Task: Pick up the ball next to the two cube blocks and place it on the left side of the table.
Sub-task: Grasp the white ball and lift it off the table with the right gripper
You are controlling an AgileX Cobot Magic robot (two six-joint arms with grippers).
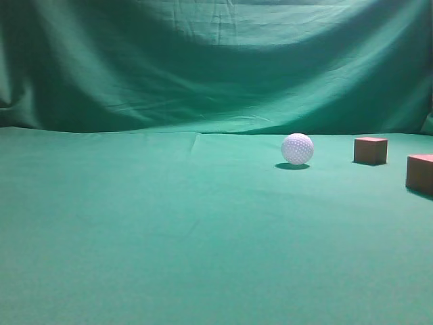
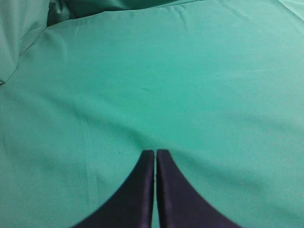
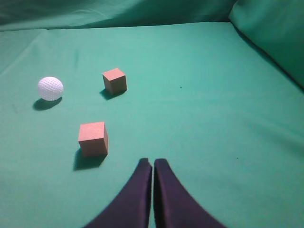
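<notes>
White dimpled golf ball (image 1: 297, 149) resting untouched on green cloth desk (image 1: 169, 230), right of centre, near two reddish-brown cube blocks (image 3: 93, 138). Both end effectors, left (image 2: 155, 153) and right (image 3: 152, 161), closed, empty. Approach not begun; next, likely opening right end effector, reaching to ball.

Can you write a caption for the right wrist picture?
Shut right gripper above green table, facing white ball and two cube blocks.

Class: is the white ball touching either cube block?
Apart. The right wrist view shows bare green cloth between the ball and both cube blocks.
</notes>
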